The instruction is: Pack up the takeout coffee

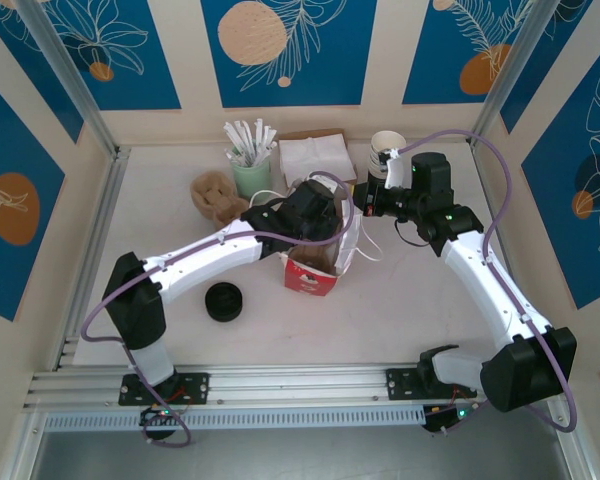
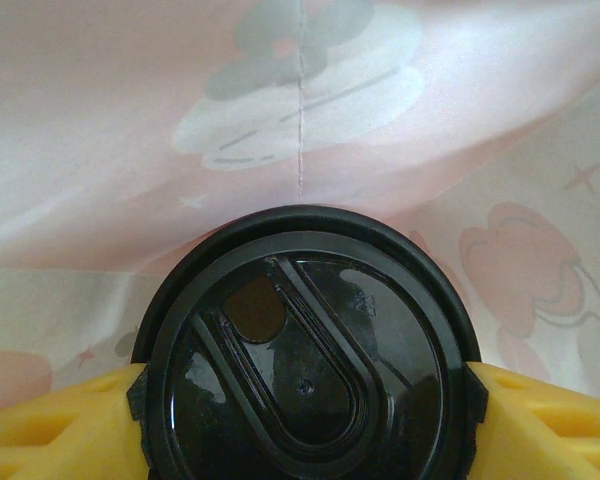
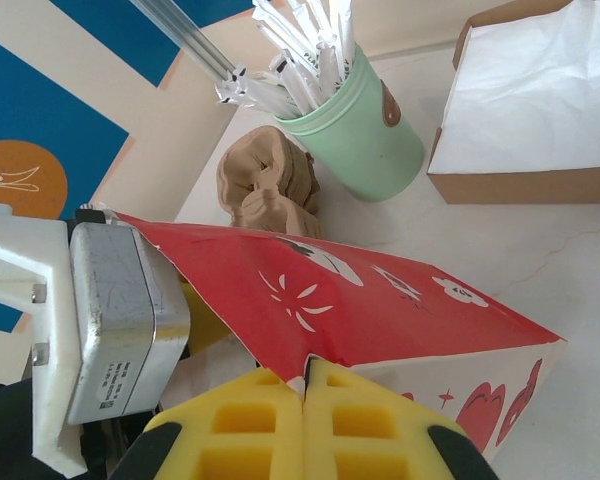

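Setting: white table [image 1: 410, 300] enclosed by blue-panelled walls [image 1: 110, 50]. The bag [image 1: 313, 268] sits mid-table between the two arms, mouth uppermost.

Left gripper [image 2: 305, 395]: its yellow fingers [image 2: 60, 430] are clamped against opposite sides of the coffee [image 2: 305, 340] at lid level. The wrist view looks squarely onto the round black lid, with the bag's thin printed wall close behind it. Judged from this, the coffee is inside the bag, tilted, its long axis running straight away from the gripper.

Right gripper [image 3: 305, 385]: fingers pressed together on the bag's upper edge, pinching it and holding the mouth from the right side.

Governing relation: the bag's floor lies beyond the coffee, along that same axis and away from the left gripper. The cup's base is hidden, so whether it is seated cannot be told.

Assessment: the left arm carries and the right only steadies. The next move calls for a straight descent along the axis before letting go. Sideways drift risks dragging the cup on the wall and tipping it.

Stack of lids [image 1: 223, 301]: well apart, left of the bag, not involved
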Robot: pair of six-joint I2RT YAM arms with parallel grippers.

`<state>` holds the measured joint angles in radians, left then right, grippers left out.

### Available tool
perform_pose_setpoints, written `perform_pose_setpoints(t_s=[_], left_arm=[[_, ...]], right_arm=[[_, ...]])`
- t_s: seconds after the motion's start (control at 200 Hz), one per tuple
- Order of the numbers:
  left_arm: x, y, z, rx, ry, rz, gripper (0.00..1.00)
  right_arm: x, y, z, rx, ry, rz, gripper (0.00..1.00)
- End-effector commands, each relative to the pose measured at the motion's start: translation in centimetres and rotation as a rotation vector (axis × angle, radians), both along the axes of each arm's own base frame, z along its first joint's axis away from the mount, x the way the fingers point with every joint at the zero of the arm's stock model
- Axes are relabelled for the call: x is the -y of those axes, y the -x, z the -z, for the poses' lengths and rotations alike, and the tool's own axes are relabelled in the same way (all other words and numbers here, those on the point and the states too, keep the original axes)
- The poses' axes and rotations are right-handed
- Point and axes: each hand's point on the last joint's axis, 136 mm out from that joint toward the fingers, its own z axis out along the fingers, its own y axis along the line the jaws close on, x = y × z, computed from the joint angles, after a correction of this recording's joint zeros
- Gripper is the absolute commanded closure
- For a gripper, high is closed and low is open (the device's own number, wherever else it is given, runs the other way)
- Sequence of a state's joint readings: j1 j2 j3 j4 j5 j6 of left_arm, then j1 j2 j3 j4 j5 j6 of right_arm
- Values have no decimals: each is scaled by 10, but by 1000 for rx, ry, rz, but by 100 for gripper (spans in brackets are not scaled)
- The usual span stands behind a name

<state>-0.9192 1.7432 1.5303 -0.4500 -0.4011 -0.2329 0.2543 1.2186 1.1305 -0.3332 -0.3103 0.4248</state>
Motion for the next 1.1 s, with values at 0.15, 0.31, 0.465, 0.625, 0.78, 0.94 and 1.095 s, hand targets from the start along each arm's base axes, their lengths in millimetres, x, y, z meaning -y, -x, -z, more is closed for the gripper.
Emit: perform_pose_setpoints(t_s=[0.15,0.31,0.465,0.625,0.78,0.94,1.095], left_arm=[[2,-7,12,-29,14,-13,28],[6,-7,17,-43,23,-4,28],[9,-6,20,-52,34,6,28],[9,-7,29,-63,30,7,28],[11,-8,38,-76,7,22,28],[11,-7,49,-93,-15,29,28],[12,-7,60,-115,-27,34,28]], right_arm=[[-1,1,-1,2,-3,-21,100],[0,-1,1,-6,1,-18,100],[0,0,5,-17,5,-15,100],[0,-1,9,-28,6,-14,100],[0,-1,10,-33,8,-12,100],[1,-3,12,-41,11,-11,100],[0,-4,13,-47,11,-13,100]])
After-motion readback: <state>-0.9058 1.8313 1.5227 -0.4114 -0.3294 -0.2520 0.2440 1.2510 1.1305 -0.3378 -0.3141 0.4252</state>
